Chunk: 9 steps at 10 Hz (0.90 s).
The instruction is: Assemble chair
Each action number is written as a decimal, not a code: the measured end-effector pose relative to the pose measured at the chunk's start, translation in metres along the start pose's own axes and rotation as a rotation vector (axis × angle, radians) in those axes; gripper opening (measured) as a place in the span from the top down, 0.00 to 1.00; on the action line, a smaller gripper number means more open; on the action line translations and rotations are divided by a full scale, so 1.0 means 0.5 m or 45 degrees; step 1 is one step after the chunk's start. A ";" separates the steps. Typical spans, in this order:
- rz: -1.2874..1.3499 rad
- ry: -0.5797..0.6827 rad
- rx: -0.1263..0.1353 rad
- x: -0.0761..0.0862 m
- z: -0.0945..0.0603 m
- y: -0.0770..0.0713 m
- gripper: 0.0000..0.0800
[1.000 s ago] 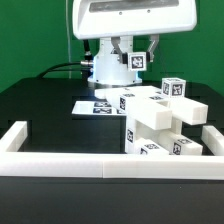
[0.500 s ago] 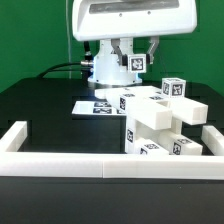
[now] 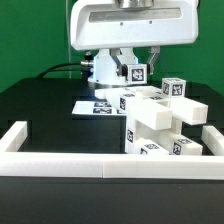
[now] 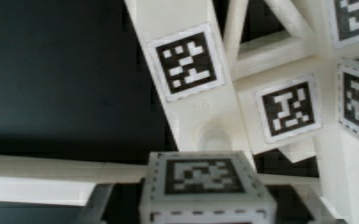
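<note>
The partly built chair (image 3: 160, 122) is a chunky white stack of tagged slabs and bars standing at the exterior view's right, against the front rail. A tagged cube (image 3: 174, 88) sits on top of it. My gripper (image 3: 136, 74) hangs behind and above the stack, shut on a small white tagged chair part (image 3: 137, 70). In the wrist view that part (image 4: 202, 176) fills the space between my dark fingers (image 4: 123, 192), at my gripper (image 4: 202, 200). The chair's tagged bars (image 4: 247, 80) lie beyond it.
A long white border rail (image 3: 60, 166) runs along the front, with a side piece (image 3: 14, 135) at the exterior view's left. The marker board (image 3: 98, 105) lies flat on the black table behind the chair. The robot base (image 3: 100, 68) stands at the back.
The arm has shifted: the held part sits slightly lower. The wrist housing looms larger. The chair stack has not moved.
</note>
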<state>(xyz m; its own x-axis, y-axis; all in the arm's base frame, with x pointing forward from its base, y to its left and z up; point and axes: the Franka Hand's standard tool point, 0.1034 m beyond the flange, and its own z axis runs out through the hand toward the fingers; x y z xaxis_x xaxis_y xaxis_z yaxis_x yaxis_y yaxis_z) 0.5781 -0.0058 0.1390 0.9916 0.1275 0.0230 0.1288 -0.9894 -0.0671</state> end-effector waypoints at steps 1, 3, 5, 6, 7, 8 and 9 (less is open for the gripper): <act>0.000 0.000 0.000 0.000 0.000 0.000 0.64; -0.015 -0.012 -0.002 -0.002 0.011 0.000 0.64; -0.026 -0.019 -0.002 -0.001 0.021 -0.010 0.64; -0.025 -0.022 -0.003 -0.003 0.024 -0.009 0.64; -0.025 -0.025 -0.003 -0.004 0.027 -0.009 0.64; -0.025 -0.026 -0.003 -0.004 0.028 -0.011 0.64; -0.025 -0.024 -0.003 -0.003 0.028 -0.013 0.64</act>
<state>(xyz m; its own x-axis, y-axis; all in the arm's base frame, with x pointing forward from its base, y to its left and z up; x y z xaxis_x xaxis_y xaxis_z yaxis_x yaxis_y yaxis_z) 0.5759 0.0013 0.1251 0.9889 0.1484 0.0053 0.1485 -0.9868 -0.0648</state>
